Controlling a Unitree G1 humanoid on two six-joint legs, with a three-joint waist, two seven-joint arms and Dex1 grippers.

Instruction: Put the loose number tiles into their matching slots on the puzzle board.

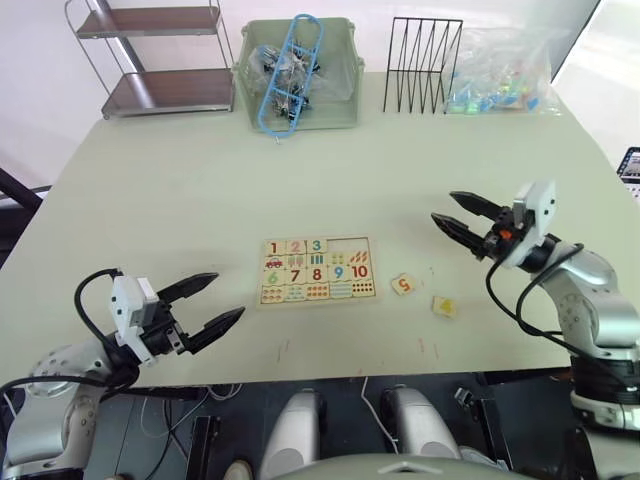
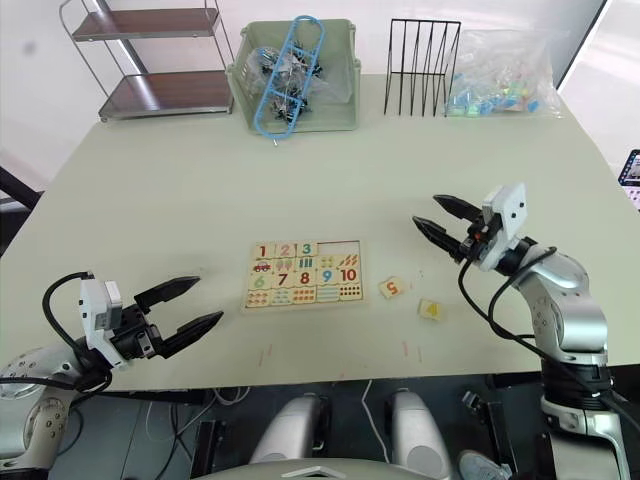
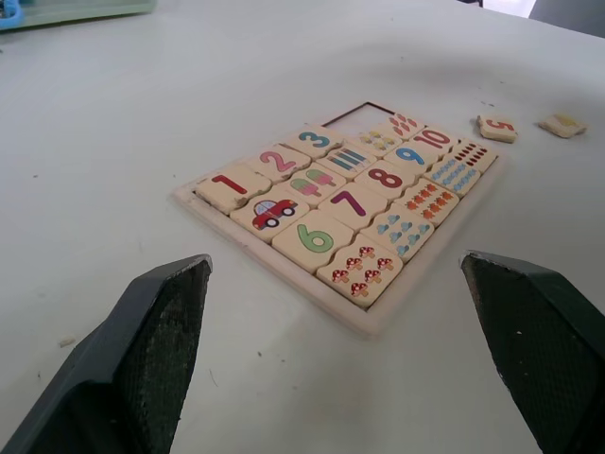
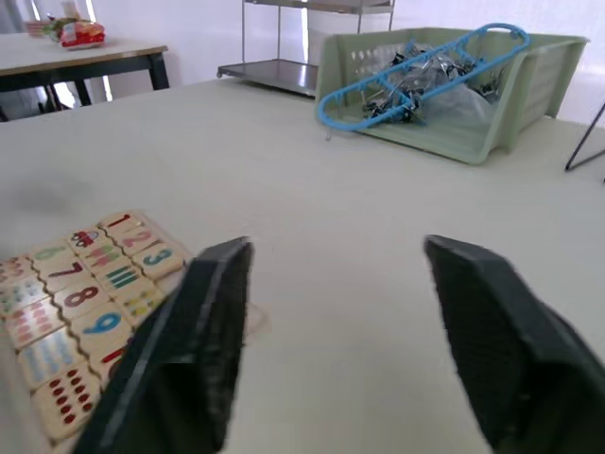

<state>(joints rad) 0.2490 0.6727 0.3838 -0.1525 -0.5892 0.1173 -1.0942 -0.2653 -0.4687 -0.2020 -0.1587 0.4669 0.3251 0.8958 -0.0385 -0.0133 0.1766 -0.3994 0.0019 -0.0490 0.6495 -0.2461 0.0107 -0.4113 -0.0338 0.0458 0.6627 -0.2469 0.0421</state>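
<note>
Left claw [image 1: 204,305] open, empty, hovering over the near edge of the surface [image 1: 180,190], left of the board [image 1: 317,271] and apart from it. Right claw [image 1: 460,220] also open and empty, raised above the surface to the right of the board, fingers aimed toward the board's side.

Board flat near the middle of the surface, toward the near edge. Top row: tiles 1 [image 3: 225,185], 2 [image 3: 275,163] and 3 [image 3: 313,139] seated in the three leftmost slots; two rightmost slots [image 1: 350,244] bare. Lower rows filled with picture tiles, numbers 6 to 10 and dot tiles.

Two loose tiles on the surface just right of the board: 5 tile [image 1: 404,284] closest to it, orange digit up, slightly askew; a second tile [image 1: 444,306] a little farther right and nearer the edge, with a yellow digit, probably a 4, though hard to read.

At the far edge: green basket [image 1: 297,76] with a blue hanger [image 1: 290,75], black wire rack [image 1: 422,65], clear bag [image 1: 500,70] of coloured pieces, metal shelf [image 1: 155,55] off the far-left corner.
</note>
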